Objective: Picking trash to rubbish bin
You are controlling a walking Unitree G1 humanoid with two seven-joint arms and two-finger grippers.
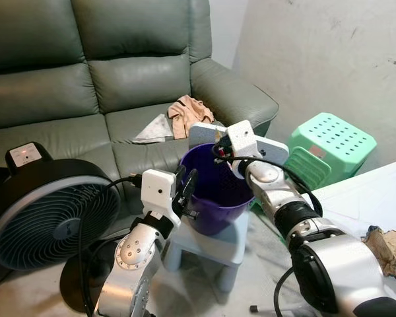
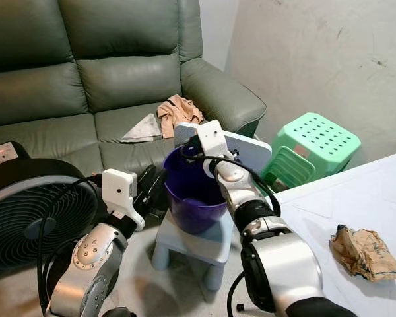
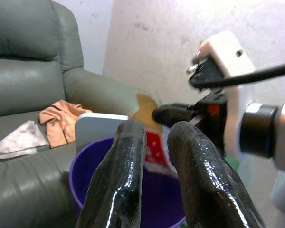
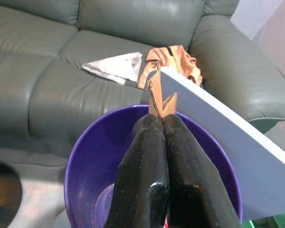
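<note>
right gripper (image 4: 161, 118) is clenched on a red-and-white wrapper with a torn tan end, directly over the open purple plastic bin (image 1: 214, 198). tan end stands upright, bin mouth straight below. left gripper (image 1: 188, 191), fingers slightly parted and empty, waits beside the bin's near rim.

I can read no text, label, brand or number anywhere. The red-and-white wrapper (image 3: 154, 149) held over the purple bin (image 1: 214, 191) bears print, but it is too blurred for me to read.
</note>
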